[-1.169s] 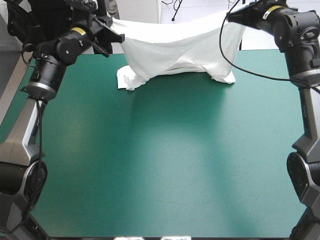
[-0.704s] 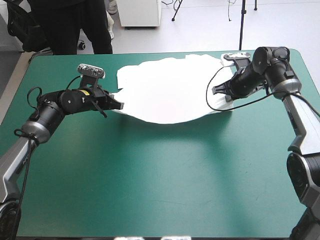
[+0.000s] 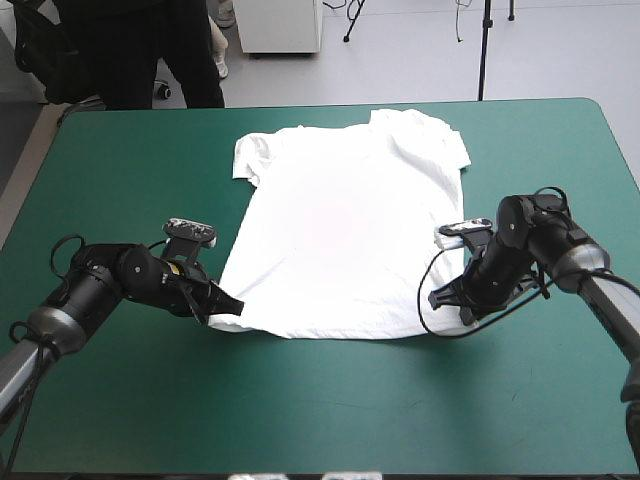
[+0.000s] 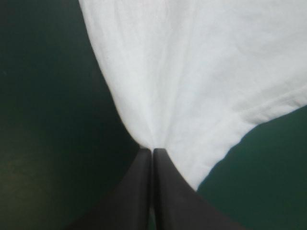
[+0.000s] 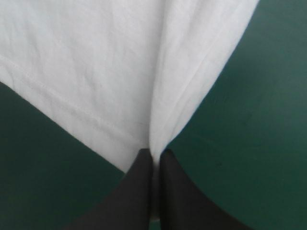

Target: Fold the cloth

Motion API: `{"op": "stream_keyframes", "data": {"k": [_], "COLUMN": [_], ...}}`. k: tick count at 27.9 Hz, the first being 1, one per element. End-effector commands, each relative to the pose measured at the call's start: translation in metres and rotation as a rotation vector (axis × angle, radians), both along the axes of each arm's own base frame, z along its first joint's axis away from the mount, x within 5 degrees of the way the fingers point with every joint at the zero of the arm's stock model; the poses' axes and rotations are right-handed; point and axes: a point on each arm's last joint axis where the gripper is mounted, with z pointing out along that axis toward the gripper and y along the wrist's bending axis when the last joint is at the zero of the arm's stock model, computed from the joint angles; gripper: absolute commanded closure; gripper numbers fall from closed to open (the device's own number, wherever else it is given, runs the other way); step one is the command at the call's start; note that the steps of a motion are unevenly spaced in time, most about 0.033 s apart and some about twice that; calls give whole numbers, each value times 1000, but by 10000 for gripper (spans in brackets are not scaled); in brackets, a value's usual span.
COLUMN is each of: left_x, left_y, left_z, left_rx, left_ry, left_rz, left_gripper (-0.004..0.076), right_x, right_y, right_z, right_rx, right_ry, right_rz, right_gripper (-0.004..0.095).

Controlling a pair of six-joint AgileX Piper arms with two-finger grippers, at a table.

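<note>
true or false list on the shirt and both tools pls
1. The T-shirt lies spread flat on the teal-green table. False: its near hem is still held up.
2. The left tool is open, clear of the T-shirt. False: it is shut on a near hem corner.
3. The right tool grips the other near corner. True.
4. The shirt's short arms lie toward the table's near edge. False: the sleeves lie toward the far edge.

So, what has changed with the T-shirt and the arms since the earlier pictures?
Both arms came down and drew back toward the table's near edge, dragging the T-shirt with them: earlier it hung lifted at the far edge, now its far part lies on the teal-green cover, its near hem still held up. Unchanged: the left claw and right claw remain shut on its near corners.
</note>
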Motion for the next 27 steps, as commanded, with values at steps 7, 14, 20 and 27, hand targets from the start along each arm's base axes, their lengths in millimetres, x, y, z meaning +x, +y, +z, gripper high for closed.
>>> {"op": "stream_keyframes", "data": {"k": [7,14,20,27], "left_x": [-53,-83,-105,-121], "left_y": [5,12,17,20], "left_z": [0,-8,-11,-25], "left_rx": [-30,-43,-61,-73], "left_ry": [47,112,143,188], "left_rz": [-11,9,21,25], "left_gripper": [733,733,733,733], "right_x": [-74,-103,-124,-140], "right_y": [-16,-21,-23,-27], "right_z": [13,4,-8,-11], "right_rx": [38,61,84,92], "right_ry": [-30,-4,27,15], "right_rz": [-14,-27,-39,-44], "right_gripper": [925,924,924,923]}}
